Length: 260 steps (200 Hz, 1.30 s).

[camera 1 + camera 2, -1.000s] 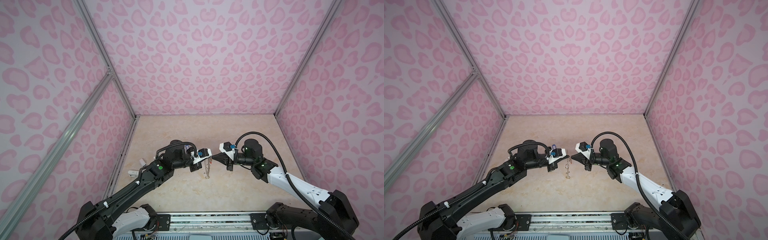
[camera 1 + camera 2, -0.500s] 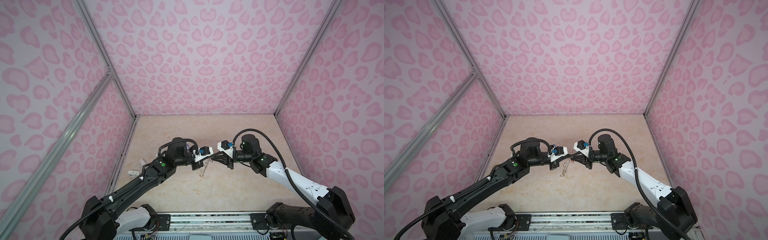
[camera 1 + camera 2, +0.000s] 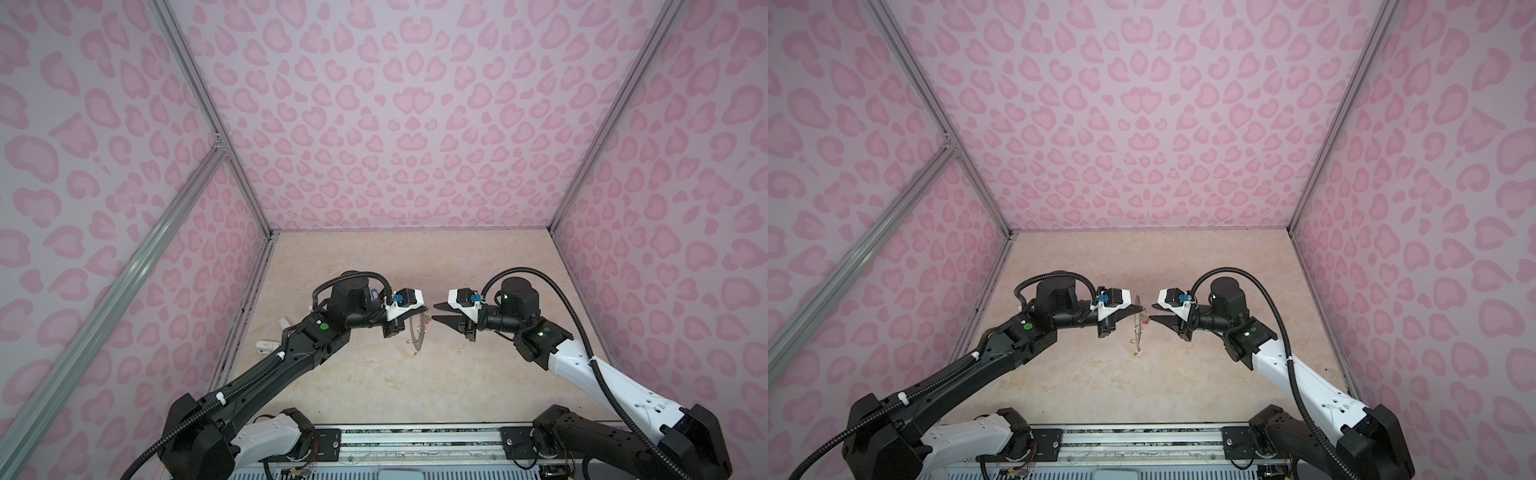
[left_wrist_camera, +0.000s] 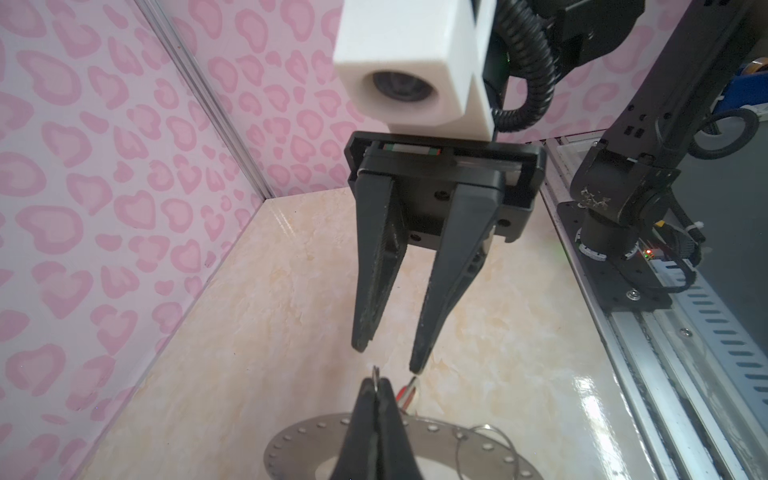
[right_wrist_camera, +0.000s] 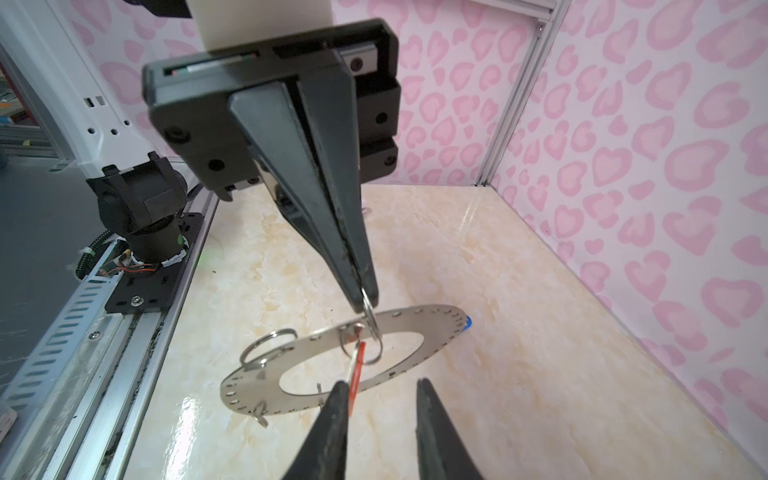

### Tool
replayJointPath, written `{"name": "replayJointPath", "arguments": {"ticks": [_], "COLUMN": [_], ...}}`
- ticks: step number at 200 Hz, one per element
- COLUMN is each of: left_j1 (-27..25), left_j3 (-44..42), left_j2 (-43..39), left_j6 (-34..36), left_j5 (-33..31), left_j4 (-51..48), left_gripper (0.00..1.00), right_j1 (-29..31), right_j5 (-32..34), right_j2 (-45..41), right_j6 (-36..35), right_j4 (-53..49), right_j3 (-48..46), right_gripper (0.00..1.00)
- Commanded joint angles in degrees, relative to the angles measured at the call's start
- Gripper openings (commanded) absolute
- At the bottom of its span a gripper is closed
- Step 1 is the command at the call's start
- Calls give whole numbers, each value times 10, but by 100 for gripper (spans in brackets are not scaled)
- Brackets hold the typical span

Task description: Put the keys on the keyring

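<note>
Left fingers are pressed tight together on a small split ring. The keyring is hung off that ring, so it's carried in the air over the middle of the tabletop. In both top views it's seen nearly edge-on, dangling right between the two arms' tips.

An orange tag is hooked in at the same spot as the split ring. In the right wrist view it's laid across the keyring's open centre. No metal key can be made out on it.

A couple of wire clips are seen hooked into the rim holes.

Right fingers are spread apart with nothing gripped between them, and are pointed straight at the left ones. One tip is parked just beside the orange tag. Whether it's actually touching can't be told.

The blue tag is only partly seen in a top view, tucked behind the left arm toward the tabletop's far edge.
</note>
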Motion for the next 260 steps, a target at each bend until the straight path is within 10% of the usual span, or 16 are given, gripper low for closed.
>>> {"name": "replayJointPath", "arguments": {"ticks": [1, 112, 153, 260], "left_j1": [0, 1, 1, -33], "left_j3": [14, 31, 77, 167], "left_j2": [5, 9, 13, 53], "left_j6": [-4, 6, 81, 212], "left_j5": [28, 36, -50, -148], "left_j4": [24, -3, -109, -250], "left_gripper": [3, 3, 32, 30], "right_j1": [7, 9, 9, 32], "right_j5": [1, -20, 3, 53], "right_j2": [5, 29, 35, 73], "right_j6": [21, 30, -5, -57], "right_j4": [50, 48, -37, -168], "right_j3": [3, 28, 50, 114], "right_gripper": [28, 0, 0, 0]}}
